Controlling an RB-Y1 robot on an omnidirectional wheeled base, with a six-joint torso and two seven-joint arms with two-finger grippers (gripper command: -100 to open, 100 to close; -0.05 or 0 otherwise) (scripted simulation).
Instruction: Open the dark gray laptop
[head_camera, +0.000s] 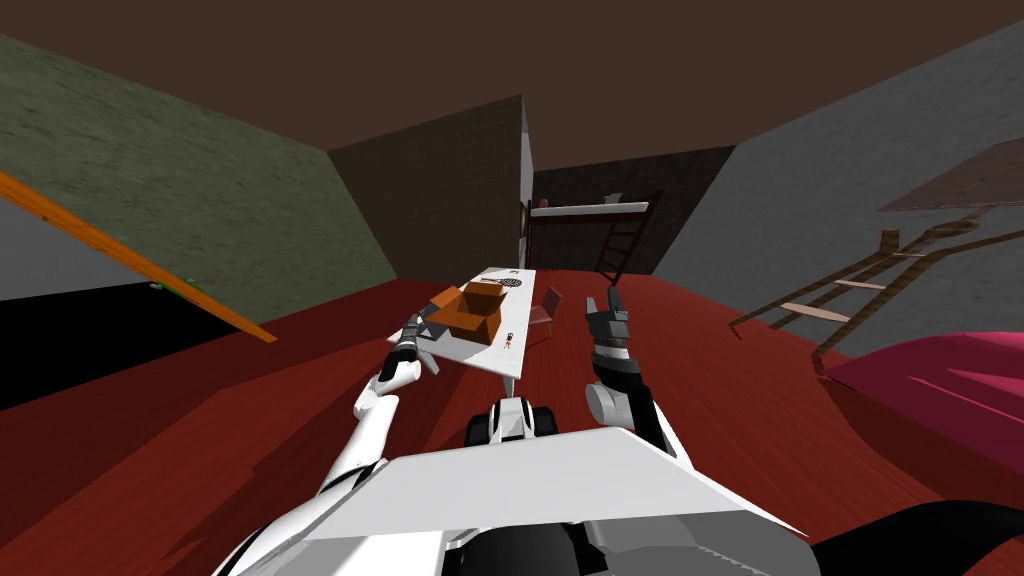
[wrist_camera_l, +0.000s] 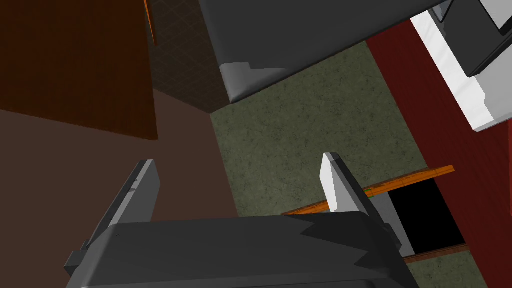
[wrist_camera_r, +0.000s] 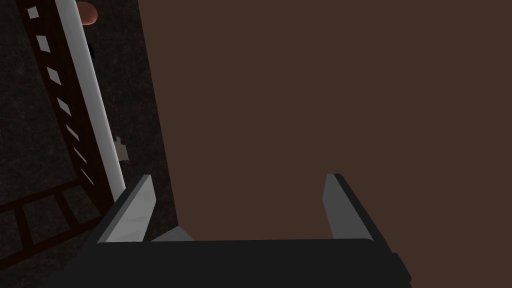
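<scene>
Two thin light grey fingers of the left gripper stand well apart with nothing between them. Just past their tips hangs a flat dark grey slab with a paler corner; I cannot tell whether it is the laptop's shell or the table's shaded underside. In the head view this hand sits at the left edge of the long white table. There the dark grey laptop shows as a small patch close to the hand, right beside an open brown cardboard box; its lid looks raised, though it is too small to be sure. The right gripper, its fingers likewise spread and empty, is held up over the dark red floor to the table's right, near a small reddish chair. By my reading the step in hand is the opening, with the lid already lifted. The next move calls for pushing the lid further open or drawing the hand away, without shoving the laptop into the box.
</scene>
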